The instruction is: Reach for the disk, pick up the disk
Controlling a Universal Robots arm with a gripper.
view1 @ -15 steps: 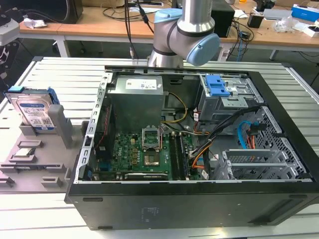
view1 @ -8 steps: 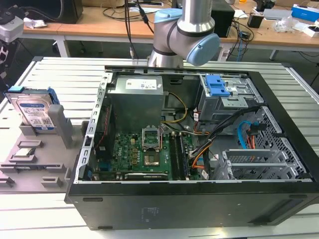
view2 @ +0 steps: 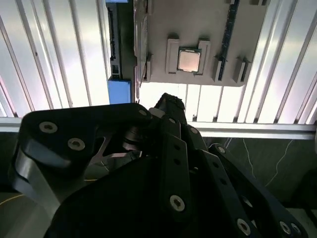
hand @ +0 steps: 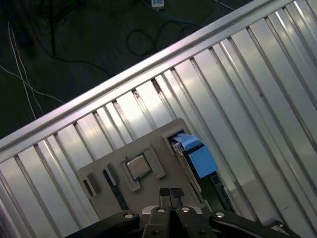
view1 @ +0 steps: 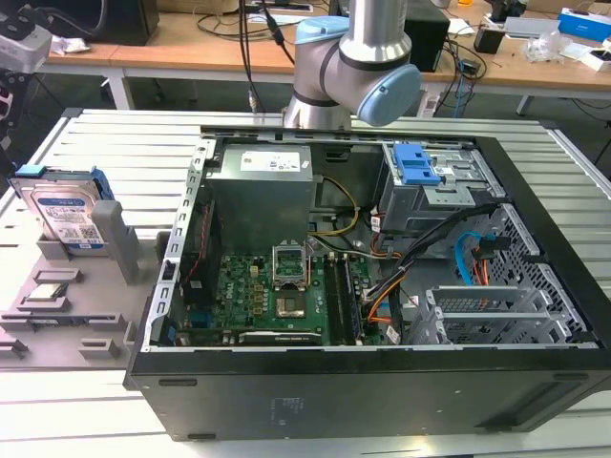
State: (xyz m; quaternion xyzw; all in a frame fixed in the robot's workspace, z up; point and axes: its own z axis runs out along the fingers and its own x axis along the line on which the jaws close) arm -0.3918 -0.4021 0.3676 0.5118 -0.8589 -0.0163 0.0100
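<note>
Exterior view, left side: places the disk point(view1: 65, 215) upright in a grey holder point(view1: 115, 243), beside the case point(view1: 363, 391). First wrist view: hangs the gripper point(hand: 171, 192) above the holder, clenched on nothing, apart from the disk. Probably risks toppling the disk if lowered unopened. Leaves open room above, tight slot walls alongside.
</note>
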